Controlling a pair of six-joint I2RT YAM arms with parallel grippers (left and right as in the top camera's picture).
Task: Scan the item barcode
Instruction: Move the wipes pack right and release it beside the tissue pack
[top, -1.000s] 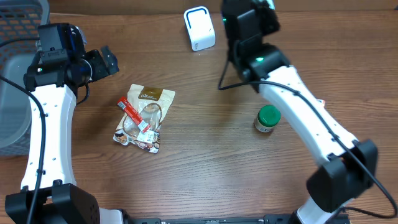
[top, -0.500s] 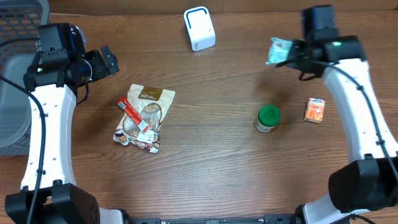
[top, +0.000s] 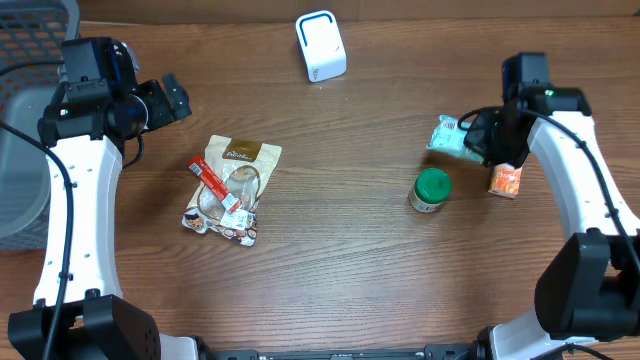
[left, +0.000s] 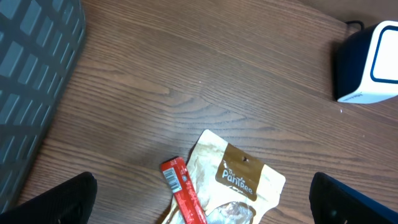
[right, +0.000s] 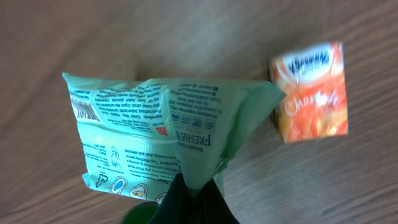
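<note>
A pale green wipes pack (top: 448, 137) hangs from my right gripper (top: 481, 140), which is shut on one pinched end of it. In the right wrist view the pack (right: 149, 130) fills the middle with its printed side and a barcode (right: 84, 112) toward the camera, and the gripper (right: 196, 186) pinches its folded corner. The white scanner (top: 320, 45) stands at the back centre, far from the pack. My left gripper (top: 172, 100) is open at the far left, above the table with nothing in it; its dark fingertips (left: 56, 199) frame the left wrist view.
An orange carton (top: 506, 180) lies just right of the pack, and a green-lidded jar (top: 432, 190) stands below it. A snack pouch (top: 235, 185) with a red stick pack (top: 211, 180) on it lies centre left. A grey basket (left: 31, 81) stands at the left edge.
My right arm swung from beside the scanner to the right side, carrying the wipes pack down next to the orange carton. The left arm has not moved.
</note>
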